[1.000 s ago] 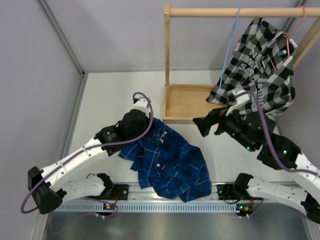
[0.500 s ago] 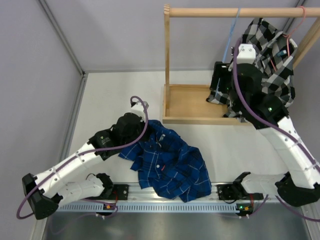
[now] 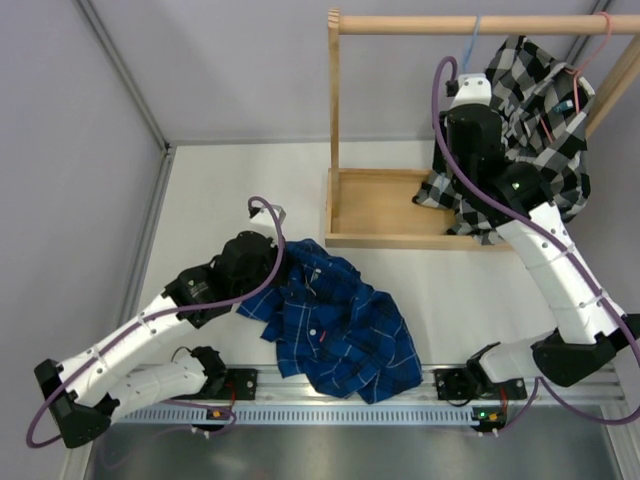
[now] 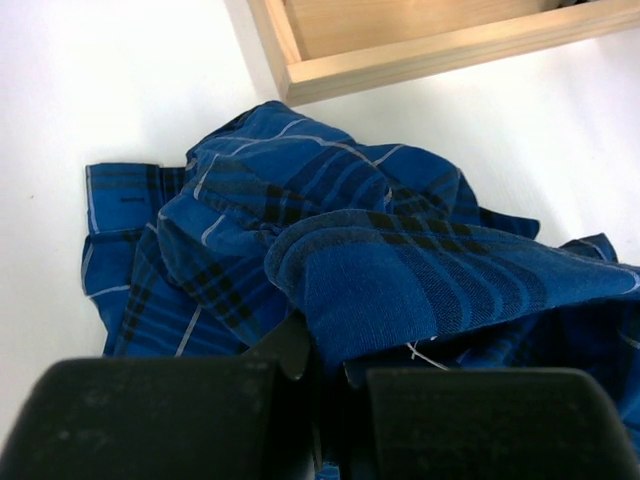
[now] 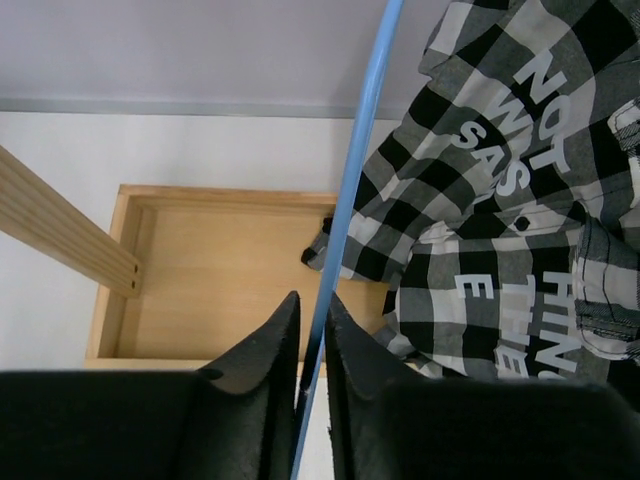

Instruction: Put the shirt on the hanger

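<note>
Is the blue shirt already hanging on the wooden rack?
No, the blue shirt lies crumpled on the table, in front of the wooden rack.

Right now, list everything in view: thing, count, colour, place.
table: 1, white, under everything.
rack: 1, pale wood, back of the table.
shirt: 1, blue with thin white checks, crumpled on the table.
hanger: 1, light blue, hanging from the rack's rail.
checked shirt: 1, black-and-white, lettered, hanging at the rail's right end.
pink hanger: 1, pink, hooked at the rail's right end.
left claw: 1, black, shut on the shirt.
right claw: 1, black, around the hanger, grip unclear.
</note>
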